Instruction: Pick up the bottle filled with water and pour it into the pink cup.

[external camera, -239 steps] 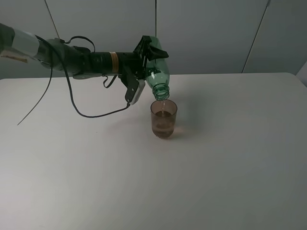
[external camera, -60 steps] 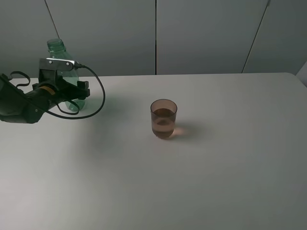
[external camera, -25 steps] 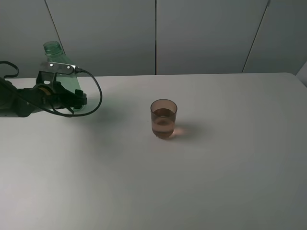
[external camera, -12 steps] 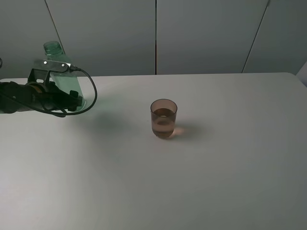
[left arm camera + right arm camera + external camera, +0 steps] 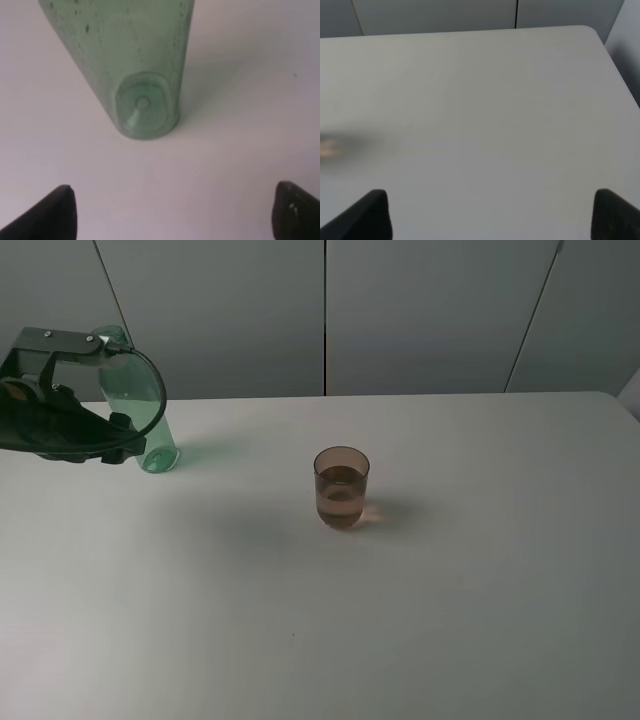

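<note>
Upright, transparent green bottle (image 5: 146, 410) stands.

Left end effector (image 5: 170, 212) spread wide, empty; right end effector (image 5: 492, 215) apparently spread too.

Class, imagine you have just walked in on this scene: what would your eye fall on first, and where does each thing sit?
The eye goes to the pink cup, upright and alone mid-table, partly filled with liquid. Next comes the bottle, green and see-through, standing at the table's far left edge. The left tool is open and clear of it, and the dark arm sits beside the bottle.
</note>
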You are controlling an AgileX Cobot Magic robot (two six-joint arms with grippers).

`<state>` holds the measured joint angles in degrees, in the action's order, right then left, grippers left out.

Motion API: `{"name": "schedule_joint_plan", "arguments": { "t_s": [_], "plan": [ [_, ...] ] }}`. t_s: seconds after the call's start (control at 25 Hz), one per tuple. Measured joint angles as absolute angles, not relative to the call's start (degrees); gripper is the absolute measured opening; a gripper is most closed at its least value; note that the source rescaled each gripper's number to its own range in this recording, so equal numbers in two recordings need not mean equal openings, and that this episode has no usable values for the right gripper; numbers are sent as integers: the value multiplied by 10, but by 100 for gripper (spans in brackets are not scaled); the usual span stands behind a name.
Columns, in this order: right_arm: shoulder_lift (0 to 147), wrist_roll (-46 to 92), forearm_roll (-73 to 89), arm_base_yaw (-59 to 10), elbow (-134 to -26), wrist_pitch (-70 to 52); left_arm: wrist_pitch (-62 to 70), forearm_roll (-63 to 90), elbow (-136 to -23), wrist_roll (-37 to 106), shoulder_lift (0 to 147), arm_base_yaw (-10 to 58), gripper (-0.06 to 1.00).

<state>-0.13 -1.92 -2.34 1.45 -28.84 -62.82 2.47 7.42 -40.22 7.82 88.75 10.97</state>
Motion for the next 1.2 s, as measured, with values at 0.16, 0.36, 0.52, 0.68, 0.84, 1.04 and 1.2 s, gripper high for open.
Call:
{"name": "schedule_joint_plan", "arguments": {
  "t_s": [0.16,0.36,0.52,0.68,0.84,1.04,1.2],
  "plan": [
    [-1,-19,-23,15,-288,-628,95,68,-402,78,821,110,100],
    [-1,-19,-23,15,-288,-628,203,41,-401,62,754,110,100],
    [-1,-19,-23,15,-288,-628,282,16,-401,29,694,110,100],
    [-1,-19,-23,15,-288,-628,339,17,-393,21,622,110,100],
    [-1,-19,-23,15,-288,-628,389,22,-361,19,524,110,100],
    [-1,-19,-23,15,-288,-628,475,23,-350,19,389,110,100],
    [-1,-19,-23,15,-288,-628,545,23,-350,19,296,110,100]
  ]
}}
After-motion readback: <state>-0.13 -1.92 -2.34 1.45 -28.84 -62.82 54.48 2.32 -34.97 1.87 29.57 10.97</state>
